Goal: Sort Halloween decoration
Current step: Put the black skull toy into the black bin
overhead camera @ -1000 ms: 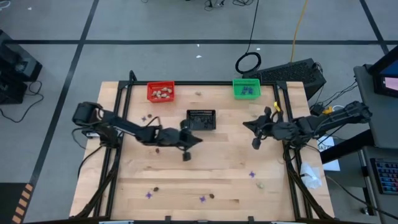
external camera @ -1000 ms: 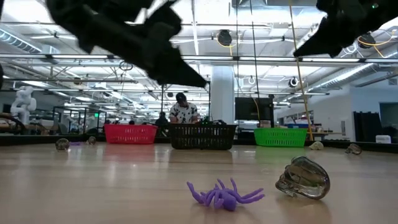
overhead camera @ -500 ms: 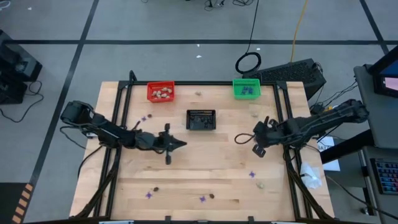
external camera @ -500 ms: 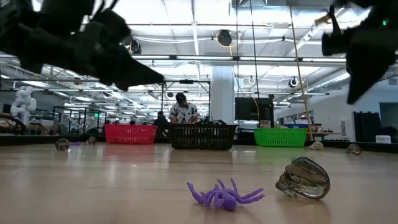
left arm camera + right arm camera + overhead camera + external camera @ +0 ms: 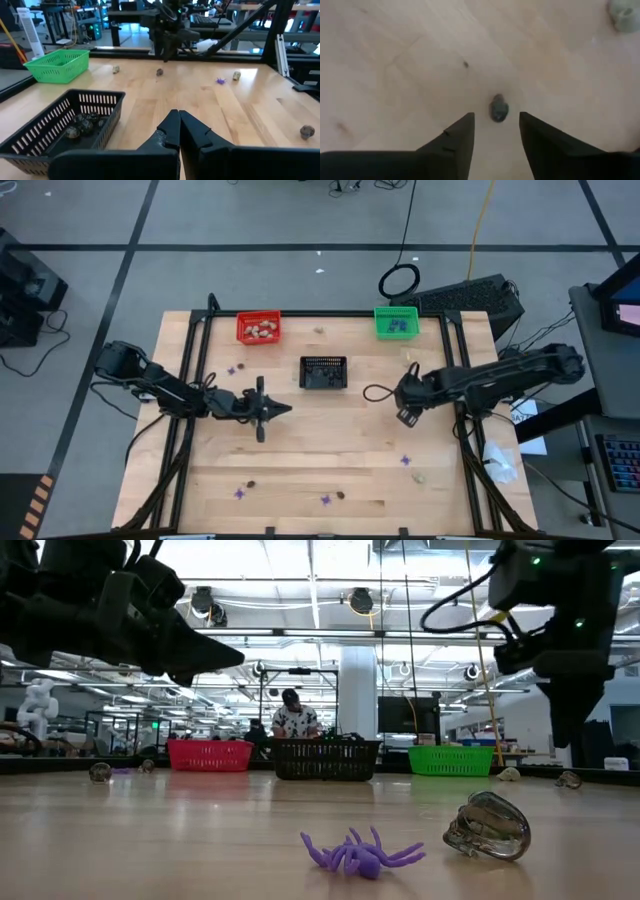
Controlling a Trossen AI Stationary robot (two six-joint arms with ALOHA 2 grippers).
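wooden table (image 5: 330, 450), right tool (image 5: 495, 131) parted above a dark trinket (image 5: 498, 109) (left tool (image 5: 179, 125) pinched together, black basket (image 5: 60, 125) beside)

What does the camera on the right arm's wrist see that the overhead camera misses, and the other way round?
Only the right wrist view shows a small dark trinket lying on the wood just ahead of the right gripper, whose jaws stand apart.

Only the high view shows the whole layout: the red plastic basket of pale lumps, the black plastic basket, the green plastic basket, the left gripper waiting near the table's middle, and purple spiky trinkets near the front edge.

Both show the light wooden table and the right gripper.
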